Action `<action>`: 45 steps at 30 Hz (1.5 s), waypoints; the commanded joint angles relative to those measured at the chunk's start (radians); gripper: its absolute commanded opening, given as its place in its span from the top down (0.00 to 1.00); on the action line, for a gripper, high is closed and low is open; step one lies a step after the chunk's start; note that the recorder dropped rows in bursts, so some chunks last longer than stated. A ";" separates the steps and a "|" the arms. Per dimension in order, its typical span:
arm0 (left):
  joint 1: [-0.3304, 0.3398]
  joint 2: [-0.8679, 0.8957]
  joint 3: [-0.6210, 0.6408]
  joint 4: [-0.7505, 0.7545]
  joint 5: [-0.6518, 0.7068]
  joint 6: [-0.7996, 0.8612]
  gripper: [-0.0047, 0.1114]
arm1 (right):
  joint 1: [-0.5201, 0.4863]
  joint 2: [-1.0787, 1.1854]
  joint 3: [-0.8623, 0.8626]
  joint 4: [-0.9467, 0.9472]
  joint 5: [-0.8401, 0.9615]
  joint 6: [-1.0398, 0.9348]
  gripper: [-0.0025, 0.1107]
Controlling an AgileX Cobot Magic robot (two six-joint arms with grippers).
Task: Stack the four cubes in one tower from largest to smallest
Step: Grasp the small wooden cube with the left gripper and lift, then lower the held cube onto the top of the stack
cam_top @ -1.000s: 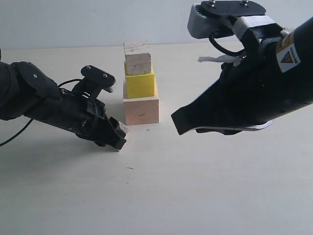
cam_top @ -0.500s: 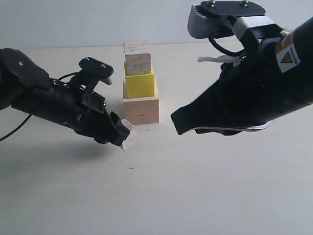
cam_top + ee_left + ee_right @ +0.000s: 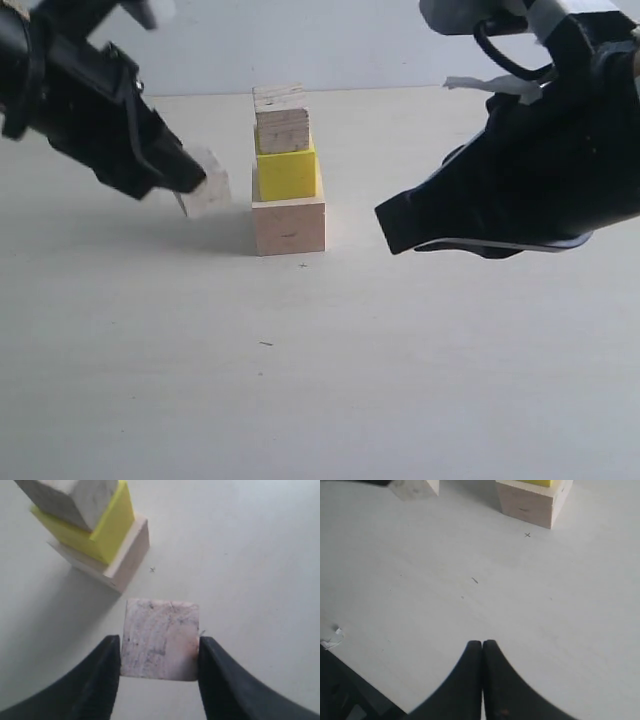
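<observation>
A tower stands mid-table: the large pale wooden cube [image 3: 288,228] at the bottom, the bright yellow cube [image 3: 287,175] on it, and the grained wooden cube [image 3: 283,128] on top, turned slightly. My left gripper [image 3: 192,186] hangs in the air left of the tower, level with the yellow cube, shut on the smallest wooden cube [image 3: 207,185]. In the left wrist view that cube [image 3: 160,639] fills the gap between both fingers of the gripper [image 3: 160,655], with the tower [image 3: 107,535] beyond. My right gripper [image 3: 388,226] hovers right of the tower, shut and empty [image 3: 482,646].
A small x mark [image 3: 303,266] is on the table just in front of the large cube. A short dark fleck [image 3: 265,344] lies nearer the front. A scrap of white paper [image 3: 331,638] sticks out from my right arm in the right wrist view.
My left gripper has risen from the table and drawn back to the left, carrying the smallest cube up with it. The right arm has shifted slightly up and to the right.
</observation>
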 commanded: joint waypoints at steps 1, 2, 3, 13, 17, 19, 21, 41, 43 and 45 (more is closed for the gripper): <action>0.045 0.011 -0.178 0.037 0.135 0.058 0.96 | 0.004 -0.025 0.004 -0.004 -0.001 0.000 0.98; 0.052 0.022 -0.220 0.033 0.162 0.074 0.96 | 0.004 -0.025 0.004 -0.004 -0.001 0.000 0.98; 0.059 0.035 -0.259 0.025 0.189 0.092 0.96 | 0.004 -0.025 0.004 -0.004 0.001 0.000 0.98; 0.073 0.230 -0.586 -0.069 0.362 0.273 0.96 | 0.004 -0.025 0.004 -0.001 0.026 0.000 0.98; 0.073 0.311 -0.696 -0.071 0.362 0.329 0.96 | 0.004 -0.025 0.004 0.027 0.046 0.000 0.98; 0.073 0.348 -0.737 -0.093 0.362 0.356 0.96 | 0.004 -0.025 0.004 0.040 0.051 0.000 0.98; 0.073 0.375 -0.765 -0.104 0.362 0.363 0.96 | 0.004 -0.025 0.004 0.053 0.061 0.000 0.98; 0.073 0.507 -0.826 -0.138 0.362 0.363 0.96 | 0.004 -0.025 0.004 0.057 0.067 -0.011 0.98; 0.073 0.509 -0.826 -0.138 0.362 0.367 0.96 | 0.004 -0.025 0.004 0.057 0.065 -0.011 0.98; 0.073 0.513 -0.826 -0.138 0.362 0.370 0.96 | 0.004 -0.025 0.004 0.057 0.065 -0.011 0.98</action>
